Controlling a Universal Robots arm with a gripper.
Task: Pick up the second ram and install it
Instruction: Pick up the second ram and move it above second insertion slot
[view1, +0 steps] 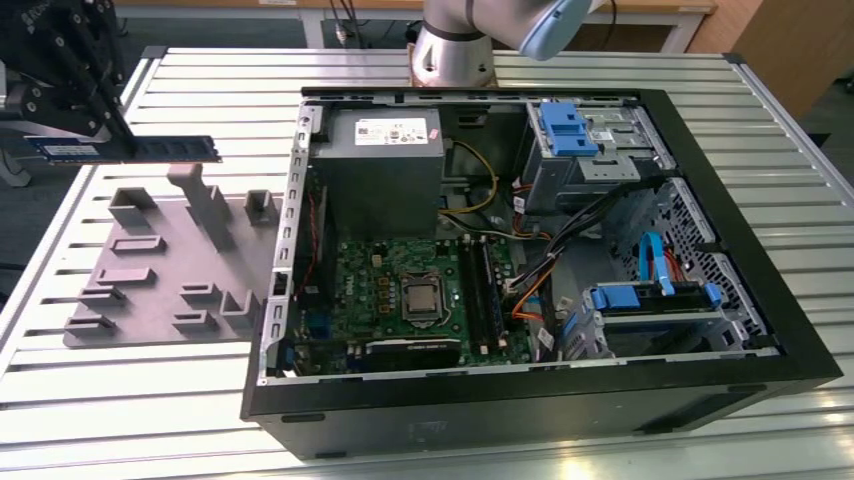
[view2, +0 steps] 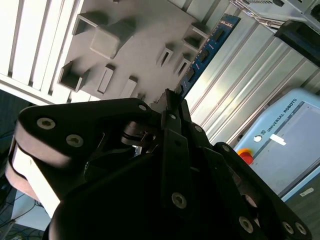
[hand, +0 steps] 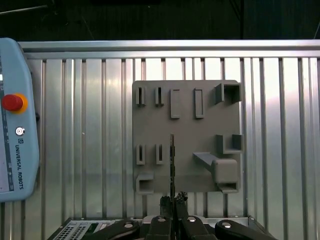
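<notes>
Nearest, the open black metal computer case (view1: 534, 395) lies on the ribbed aluminium desk (view1: 134, 420), its green motherboard (view1: 387, 270) exposed. At the exterior view's left sits a matte grey slotted holder (view1: 160, 260). Above it, farther back, the black claw (view1: 123, 148) grips the second ram (view1: 167, 149), a thin, flat blue stick held level.

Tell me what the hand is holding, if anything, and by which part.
The hand is shut on the second ram, pinching its upper long edge about mid-length, clear above the gray fixture plate.
</notes>
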